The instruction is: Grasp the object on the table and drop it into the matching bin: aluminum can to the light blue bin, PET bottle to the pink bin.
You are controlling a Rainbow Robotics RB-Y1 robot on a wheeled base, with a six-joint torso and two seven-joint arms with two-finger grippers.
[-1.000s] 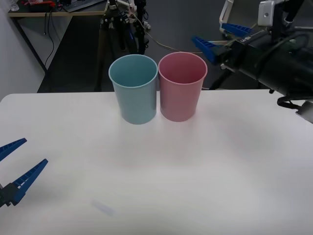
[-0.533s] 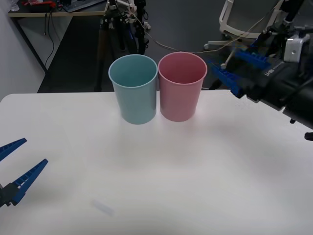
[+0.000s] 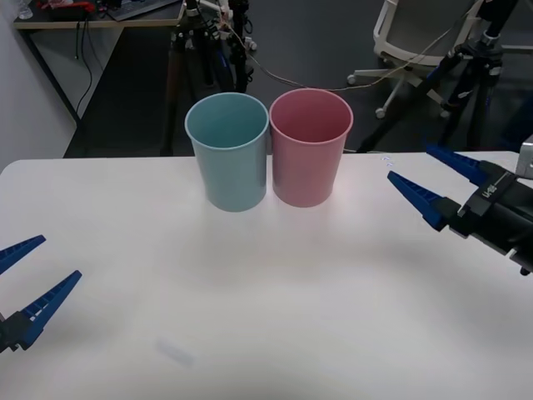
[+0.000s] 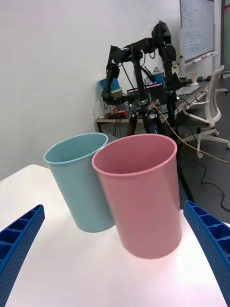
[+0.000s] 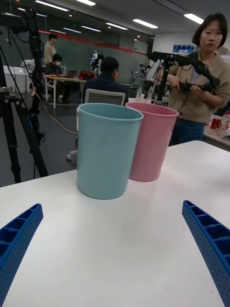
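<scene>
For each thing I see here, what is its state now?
Light blue bin: upright on the table, beside the pink bin.
Pink bin: upright, mouth open.
Left end effector: open, holding nothing, well above the table's left edge.
Right end effector: open, holding nothing, right of the pink bin.

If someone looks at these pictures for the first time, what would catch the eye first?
Probably the two bins standing side by side at the table's far edge: the light blue bin on the robot's left, the pink bin right. Next, the open blue grippers: right gripper above the table's right side, left gripper near-left.
</scene>
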